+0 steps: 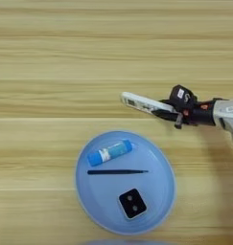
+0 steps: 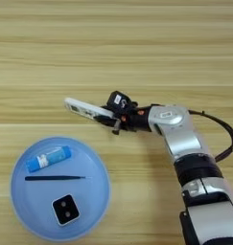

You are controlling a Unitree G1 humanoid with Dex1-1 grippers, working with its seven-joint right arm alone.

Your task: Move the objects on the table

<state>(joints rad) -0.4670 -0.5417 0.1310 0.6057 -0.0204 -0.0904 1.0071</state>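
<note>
Gripper sits a little above the middle of the right eye view, at the end of the silver forearm that rises from the lower right corner. Its two black fingers are clamped on the right end of the remote, one finger above it and one below. The remote sticks out to the left of the gripper, long and white, with its small screen near the far left tip; that tip sits higher in the frame than the gripped end. Whether it touches the table cannot be told.

Down in the lower left of that view lies the plate, round and blue, well apart from the gripper. Three things lie on it. Toward its upper part is the glue stick, lying at a slant, its right end higher in the frame. Below that, the stick lies nearly level across the plate's middle. Below the stick, near the plate's lower part, sits the cube, black top facing up.
</note>
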